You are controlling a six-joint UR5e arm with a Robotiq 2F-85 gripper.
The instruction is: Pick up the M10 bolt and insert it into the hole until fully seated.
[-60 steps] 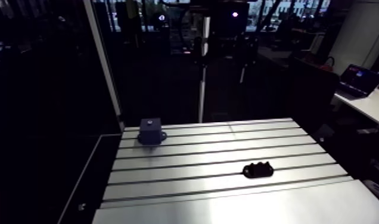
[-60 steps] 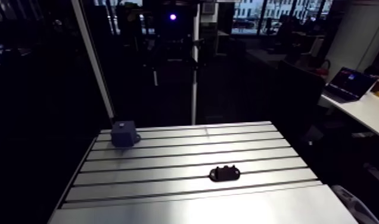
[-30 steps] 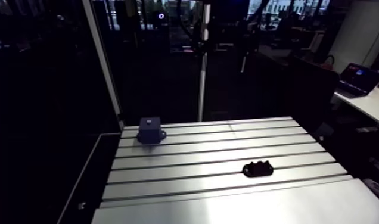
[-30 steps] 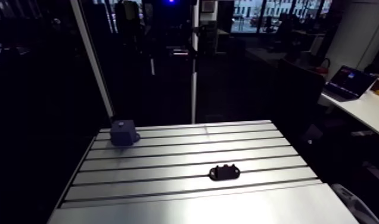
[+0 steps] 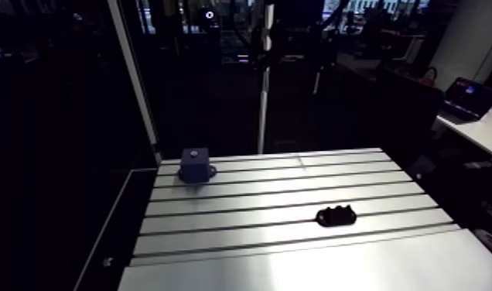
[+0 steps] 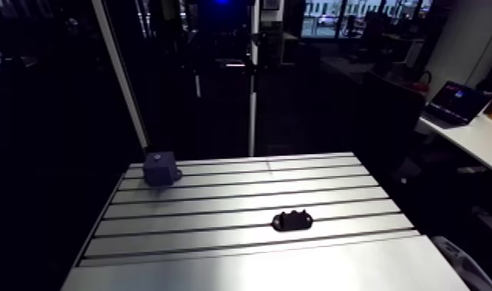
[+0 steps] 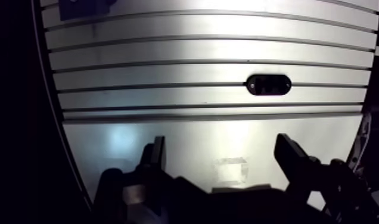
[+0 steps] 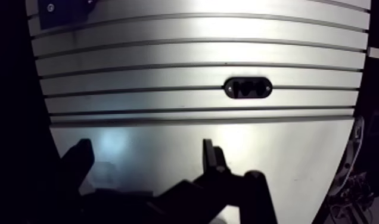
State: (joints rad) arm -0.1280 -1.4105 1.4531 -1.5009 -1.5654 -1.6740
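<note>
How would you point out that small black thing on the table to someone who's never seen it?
Find the silver grooved table. On its right half, nearer the front, a low black oval piece sits on one groove. Unlike the taller blue block at the far left corner, it is flat, black and bumpy on top.

I can read no text, label, brand or number from here. The blue block (image 5: 195, 165) at the upper left of the table (image 5: 295, 267) carries no marking I can make out. The same goes for the small black holder (image 5: 336, 216) right of centre, which is too dark and small in either view to show any lettering.
</note>
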